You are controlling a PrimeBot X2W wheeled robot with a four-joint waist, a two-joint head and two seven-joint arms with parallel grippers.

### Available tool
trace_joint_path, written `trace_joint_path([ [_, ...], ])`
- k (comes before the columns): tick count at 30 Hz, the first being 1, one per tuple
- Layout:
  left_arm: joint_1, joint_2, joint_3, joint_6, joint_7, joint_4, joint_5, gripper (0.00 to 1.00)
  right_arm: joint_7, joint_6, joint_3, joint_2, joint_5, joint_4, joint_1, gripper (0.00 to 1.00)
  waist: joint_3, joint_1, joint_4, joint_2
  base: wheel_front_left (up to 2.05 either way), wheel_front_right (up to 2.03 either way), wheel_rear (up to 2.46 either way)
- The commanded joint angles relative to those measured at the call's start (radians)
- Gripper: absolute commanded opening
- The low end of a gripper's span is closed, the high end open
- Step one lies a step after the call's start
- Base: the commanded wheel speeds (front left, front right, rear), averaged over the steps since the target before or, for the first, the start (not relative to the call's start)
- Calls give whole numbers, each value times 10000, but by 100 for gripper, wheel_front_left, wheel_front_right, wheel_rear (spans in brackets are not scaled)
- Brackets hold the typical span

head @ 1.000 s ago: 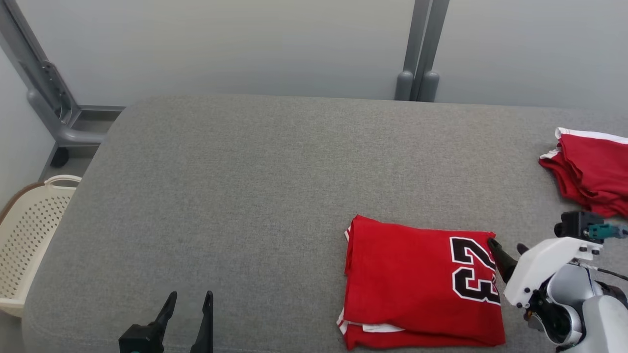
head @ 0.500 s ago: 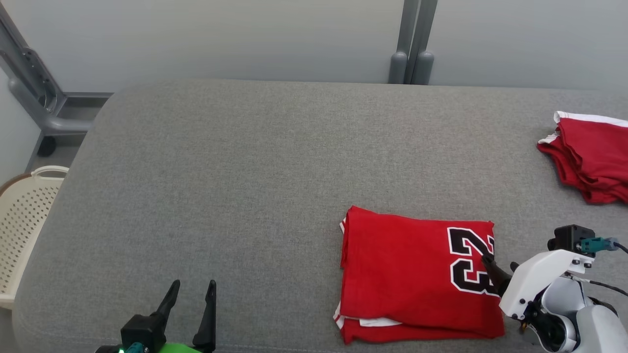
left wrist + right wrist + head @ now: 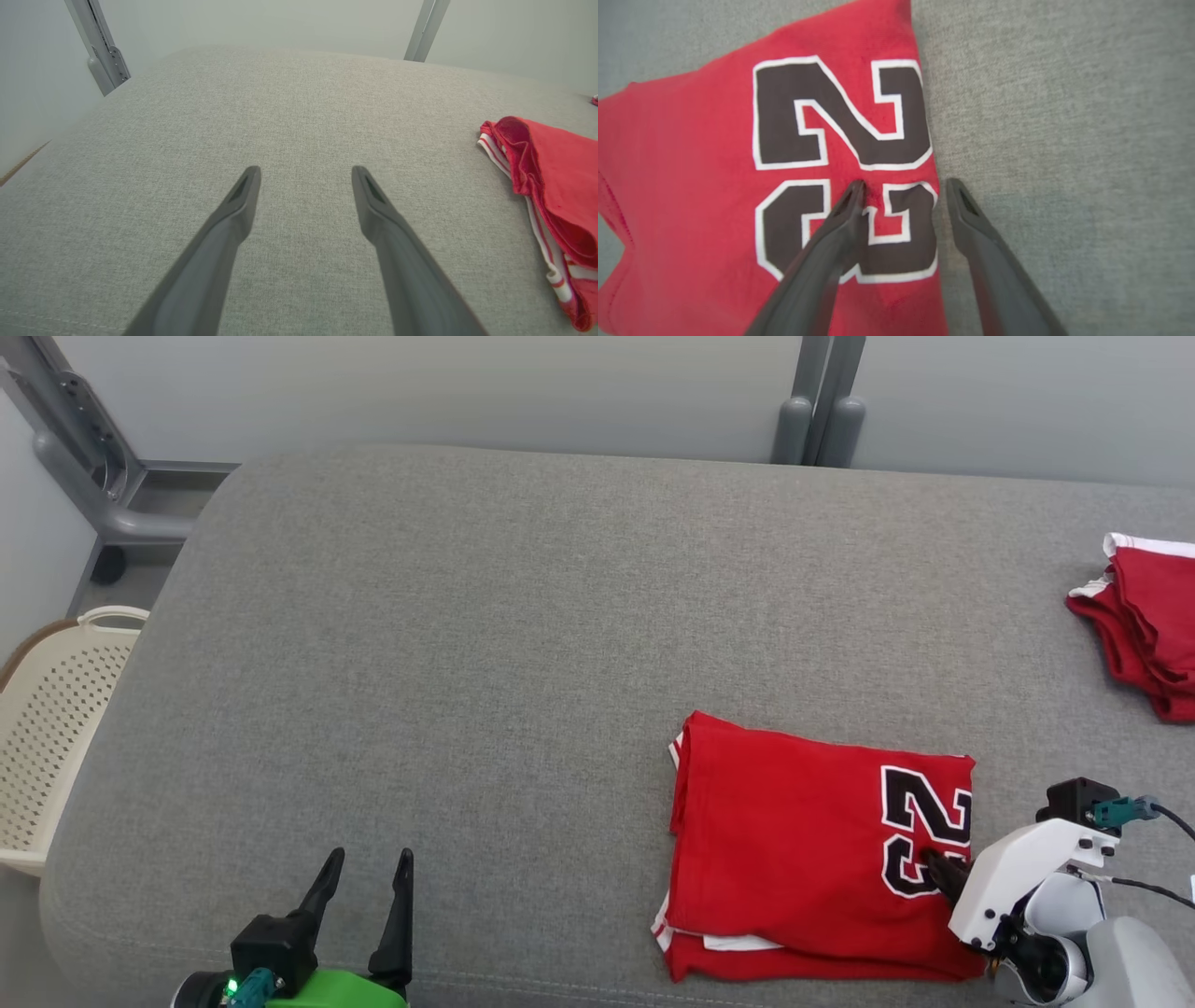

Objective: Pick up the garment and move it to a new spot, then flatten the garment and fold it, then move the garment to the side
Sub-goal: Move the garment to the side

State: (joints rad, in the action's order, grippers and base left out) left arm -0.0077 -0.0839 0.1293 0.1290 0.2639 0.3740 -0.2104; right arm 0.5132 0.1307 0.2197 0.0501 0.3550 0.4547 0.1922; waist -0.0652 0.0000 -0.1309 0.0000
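Observation:
The garment [image 3: 803, 840] is a red jersey with a black "23", folded into a rectangle on the grey cushion [image 3: 467, 663] at the near right. My right gripper [image 3: 945, 872] is open at the jersey's right edge. In the right wrist view [image 3: 904, 184] one finger [image 3: 831, 242] rests on the printed "3" and the other [image 3: 985, 252] lies on the cushion just past the edge. My left gripper [image 3: 370, 855] stands open and empty at the near left, well apart from the jersey. Its own view [image 3: 306, 170] shows the jersey's layered left side [image 3: 556, 186] off to the right.
A second pile of red cloth with white trim [image 3: 1144, 644] lies at the cushion's far right edge. A cream perforated basket [image 3: 47, 747] stands on the floor to the left. Grey posts [image 3: 822, 425] rise behind the cushion against the wall.
The head camera has shifted. My right gripper has lowered at the jersey's right edge, onto the "3". The left gripper is unchanged.

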Motion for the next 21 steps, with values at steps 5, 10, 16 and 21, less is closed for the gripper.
trace_joint_path([
  [5, -205, -70, 18, 18, -2, 42, -66, 100, 4, -11, -19, -19, -47, 756, 187, 0, -86, 0, -127, 0, 0, 0, 0],
  [10, -179, -48, -89, 19, -2, 23, -5, 100, -307, -11, 12, -10, -262, 985, 487, 0, -61, 0, -116, 0, 0, 0, 0],
  [16, -233, 6, -47, 19, -2, -64, 54, 100, -554, -11, 20, 16, -671, 932, 779, 0, 16, 0, -70, 0, 0, 0, 0],
  [21, -318, 61, 70, 19, -2, -362, 130, 100, -319, -3, -358, 10, -1070, 694, 1478, 0, -21, 0, 46, 0, 0, 0, 0],
])
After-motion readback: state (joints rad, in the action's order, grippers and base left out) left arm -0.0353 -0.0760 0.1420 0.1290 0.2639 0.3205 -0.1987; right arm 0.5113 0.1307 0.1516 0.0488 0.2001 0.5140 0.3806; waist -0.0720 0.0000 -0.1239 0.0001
